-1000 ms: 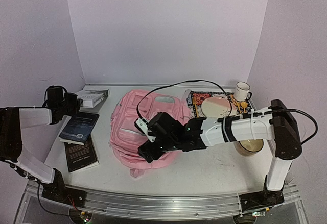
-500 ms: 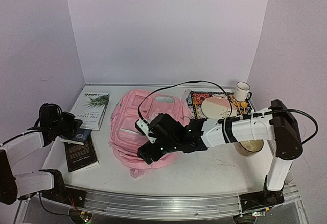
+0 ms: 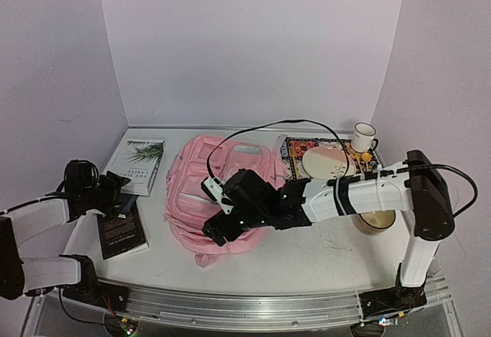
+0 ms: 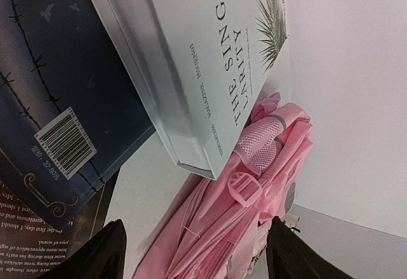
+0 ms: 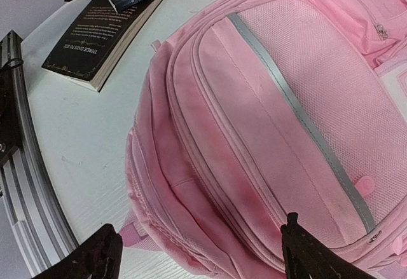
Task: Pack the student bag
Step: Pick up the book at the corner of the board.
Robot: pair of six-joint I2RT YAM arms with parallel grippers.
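The student bag [image 3: 230,180] is a large pink backpack lying flat mid-table, front pockets up; it also shows in the left wrist view [image 4: 254,215] and fills the right wrist view [image 5: 273,133]. My right gripper [image 3: 217,228] [image 5: 203,257] hovers open over the bag's near left edge with nothing between its fingers. My left gripper [image 3: 115,189] [image 4: 197,257] stands open at the left, over the books and pointing at the bag's side, and it is empty. A white book [image 3: 138,164] [image 4: 210,56], a dark blue book [image 4: 51,101] and a black book [image 3: 121,233] [image 5: 102,34] lie left of the bag.
Behind the bag on the right lie a patterned mat [image 3: 295,151] with a pale plate [image 3: 324,162] and a white mug [image 3: 364,136]. A round bowl-like thing [image 3: 374,220] sits beside the right arm. A metal rail [image 5: 19,164] runs along the near edge.
My left arm drew back from the far left toward the near side and its jaws went from shut to open. The white book now lies flat. The right arm barely moved.
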